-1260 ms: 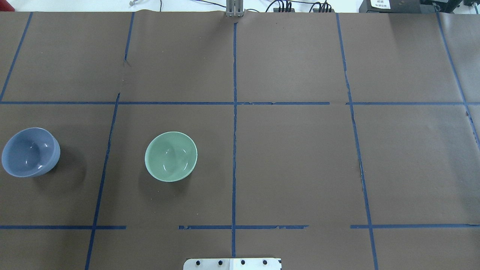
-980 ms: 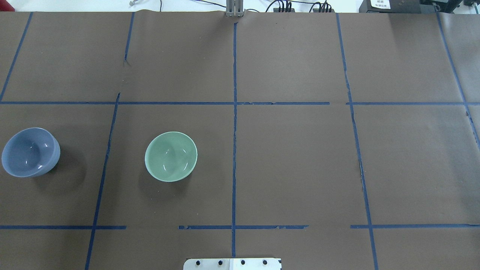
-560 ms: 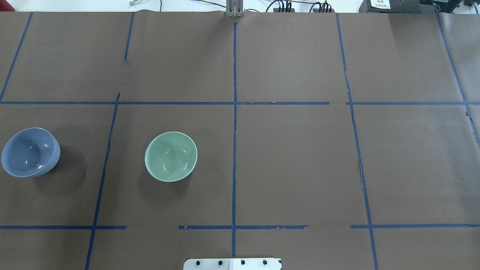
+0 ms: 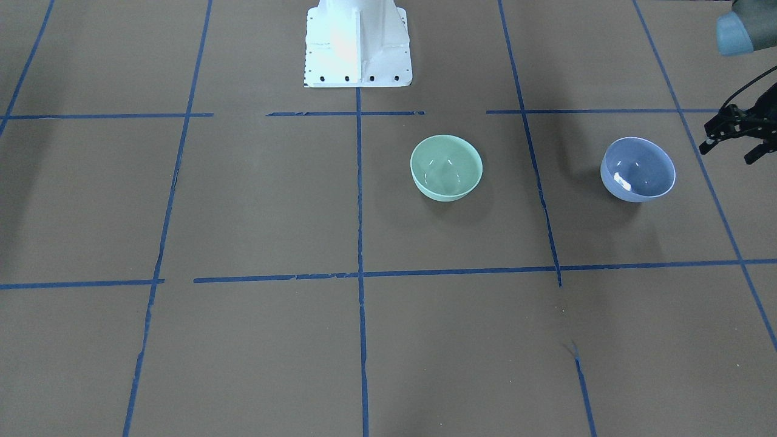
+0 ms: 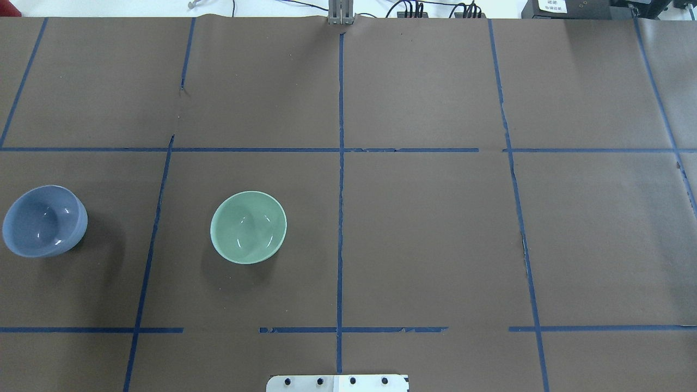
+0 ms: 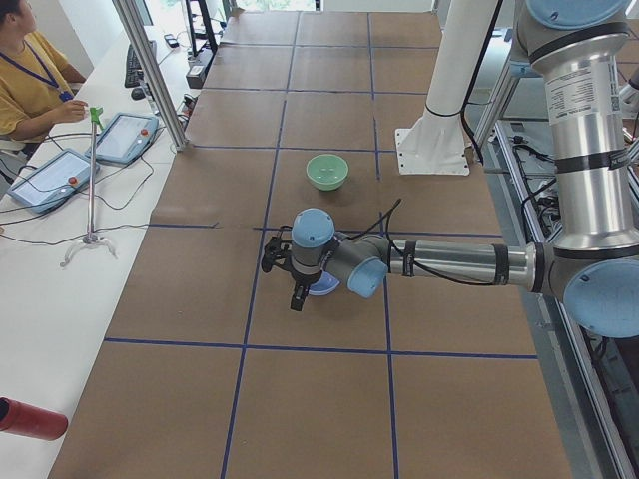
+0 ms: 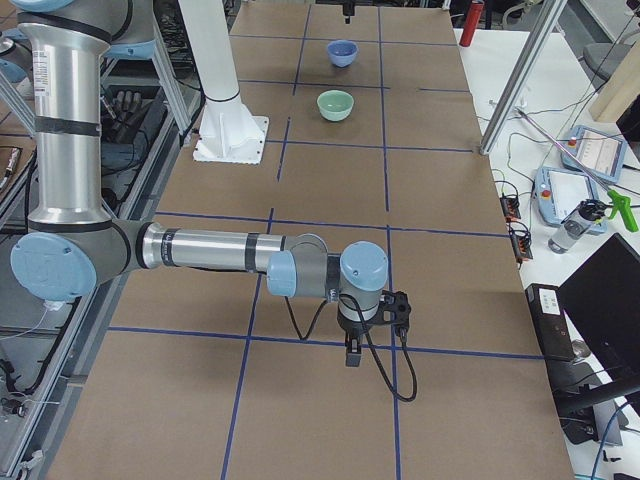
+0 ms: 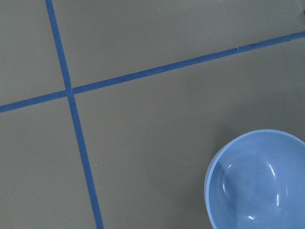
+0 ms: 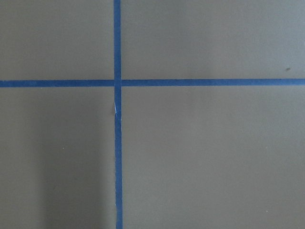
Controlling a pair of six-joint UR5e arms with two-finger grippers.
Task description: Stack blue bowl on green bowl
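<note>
You're after the blue bowl (image 5: 43, 220), which stands upright on the surface (image 5: 435, 228) well apart from the green bowl (image 5: 248, 227), on the robot's left of it. Both bowls are empty, mouths up, with nothing nested yet.

The glossy finish suggests a hard, stiff, probably glazed bowl. Expect it to be slippery, of moderate weight, and liable to chip if it is knocked or dropped. The smooth round sides offer no purchase, so pinch the rim wall, one finger inside and one outside.

The left hand (image 4: 726, 153) hangs just past the blue bowl, on the side away from the green bowl, and its fingers look spread with nothing between them. The right hand (image 7: 375, 325) is far from the green bowl on its other side, and its fingers are open with nothing between them.
</note>
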